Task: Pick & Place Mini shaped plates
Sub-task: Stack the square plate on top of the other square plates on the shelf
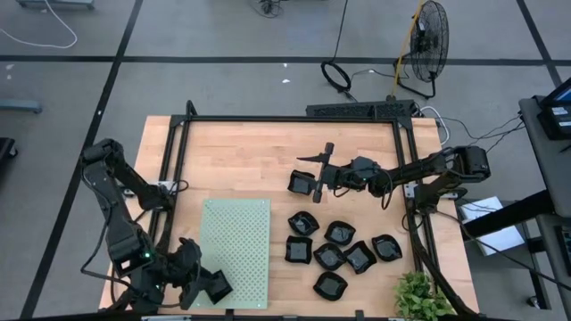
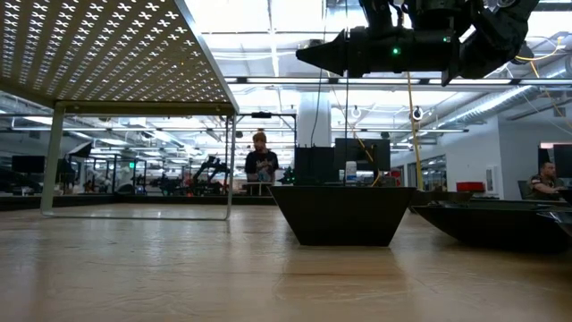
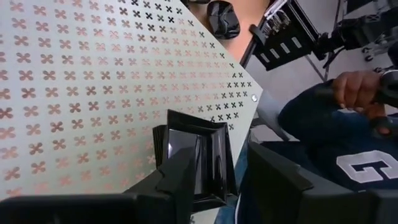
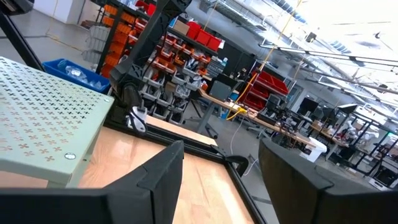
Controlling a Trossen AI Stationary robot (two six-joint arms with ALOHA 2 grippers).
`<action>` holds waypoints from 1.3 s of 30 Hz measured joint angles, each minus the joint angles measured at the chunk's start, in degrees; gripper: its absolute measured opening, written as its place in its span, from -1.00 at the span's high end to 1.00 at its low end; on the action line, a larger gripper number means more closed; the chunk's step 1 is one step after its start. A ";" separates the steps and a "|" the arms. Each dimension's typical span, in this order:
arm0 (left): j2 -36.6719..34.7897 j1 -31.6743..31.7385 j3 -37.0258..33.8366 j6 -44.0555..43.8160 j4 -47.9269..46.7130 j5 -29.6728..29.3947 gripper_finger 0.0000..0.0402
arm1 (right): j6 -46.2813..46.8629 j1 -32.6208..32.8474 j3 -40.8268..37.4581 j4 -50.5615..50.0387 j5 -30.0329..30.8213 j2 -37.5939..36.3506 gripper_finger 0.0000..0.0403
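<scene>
The pale green perforated mat (image 1: pixel 235 253) lies beside the left gripper (image 3: pixel 214 180), whose fingers stand apart around one square mini shaped plate (image 3: pixel 200 158) over the mat's near corner; whether they touch it cannot be told. The right gripper (image 1: pixel 319 176) hovers with fingers apart well above another plate (image 1: pixel 302 184), the remaining plates (image 1: pixel 343 251) clustered nearby. Judged rigid, light, glossy and likely slippery, each plate should be gripped across a raised rim.

Two matte black jointed arms, thin cables trailing, a green light glowing on the left arm (image 1: pixel 134 259).
</scene>
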 joint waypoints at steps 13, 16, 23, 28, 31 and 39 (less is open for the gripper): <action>0.00 0.71 0.00 1.25 -3.05 0.67 0.25 | 0.17 0.00 0.00 0.00 0.00 -0.02 0.03; 0.00 0.71 0.00 -0.43 -5.26 2.08 0.25 | 0.17 -0.02 0.00 0.00 -0.02 -0.02 0.03; 0.23 0.73 0.00 -6.80 -5.86 5.06 0.25 | 0.25 -0.02 0.00 -0.05 0.00 -0.01 0.03; 0.96 0.76 0.00 -9.80 -5.56 7.83 0.26 | 0.34 -0.01 0.00 -0.44 -0.01 -0.02 0.03; 1.07 0.76 0.00 -9.63 -4.01 7.86 0.26 | 0.34 -0.02 0.00 -0.43 0.00 -0.01 0.03; 1.05 0.06 0.00 -9.40 -1.05 7.84 0.26 | 0.34 -0.01 0.00 -0.44 0.00 -0.01 0.03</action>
